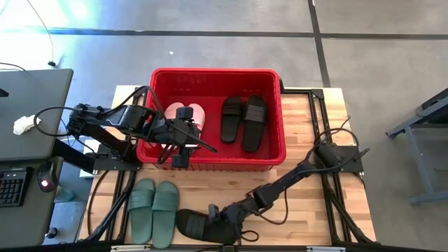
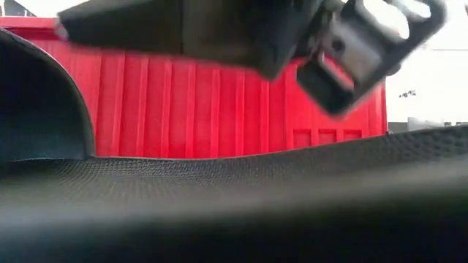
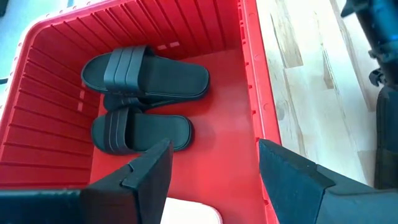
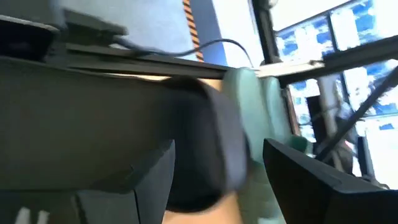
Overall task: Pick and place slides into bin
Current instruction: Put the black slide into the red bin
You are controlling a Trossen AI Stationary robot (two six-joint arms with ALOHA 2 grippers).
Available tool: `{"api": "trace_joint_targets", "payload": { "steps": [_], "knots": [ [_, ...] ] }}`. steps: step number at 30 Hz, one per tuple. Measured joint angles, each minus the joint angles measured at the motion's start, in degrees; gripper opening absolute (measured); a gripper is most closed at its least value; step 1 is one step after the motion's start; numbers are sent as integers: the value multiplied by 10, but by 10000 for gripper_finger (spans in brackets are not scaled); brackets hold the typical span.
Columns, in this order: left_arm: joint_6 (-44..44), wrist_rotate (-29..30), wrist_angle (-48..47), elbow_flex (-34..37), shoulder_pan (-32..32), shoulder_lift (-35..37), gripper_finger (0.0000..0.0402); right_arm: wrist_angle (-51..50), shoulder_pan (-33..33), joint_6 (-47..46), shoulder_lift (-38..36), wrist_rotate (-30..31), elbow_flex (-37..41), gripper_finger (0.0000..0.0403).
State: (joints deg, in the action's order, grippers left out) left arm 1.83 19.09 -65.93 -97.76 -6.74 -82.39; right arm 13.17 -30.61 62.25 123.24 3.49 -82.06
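Observation:
The red bin point(image 1: 217, 71) holds a pale pink pair of slides point(image 1: 197, 112) on its left and a black pair point(image 1: 243, 120) on its right. My left gripper point(image 1: 180, 155) hovers open above the bin's near left part, over the pink slides point(image 3: 193, 213). A sage green pair point(image 1: 154, 208) lies sole-down on the table near the front left. Beside it, at the front edge, lies a black slide point(image 1: 190, 224). My right gripper point(image 1: 214, 214) is open and low at that slide, the fingers over its heel part. My right gripper's open fingers point(image 4: 155, 180) stand over the black slide's heel part, coming in low from the table's right. I cannot tell whether they touch it. The slide lies on the table.
The black slide point(image 2: 234, 190) fills the low view's foreground, with the bin's wall point(image 2: 219, 102) behind it. The green slides point(image 4: 261, 112) lie just left of the black one. A desk with a keyboard point(image 1: 12, 185) stands left of the table. Bare wood shows right of the bin.

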Motion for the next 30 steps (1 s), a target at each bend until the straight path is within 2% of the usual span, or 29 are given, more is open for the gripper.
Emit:
{"api": "trace_joint_targets", "payload": {
  "steps": [12,23,30],
  "knots": [
    [0,-1,0,0,0,0,221,-3,10,28,51,5,-73,234],
    [0,-1,0,0,0,0,221,-62,30,33,53,-7,-73,234],
    [0,-1,0,0,0,0,221,-30,28,53,65,-6,-73,233]
  ]
}}
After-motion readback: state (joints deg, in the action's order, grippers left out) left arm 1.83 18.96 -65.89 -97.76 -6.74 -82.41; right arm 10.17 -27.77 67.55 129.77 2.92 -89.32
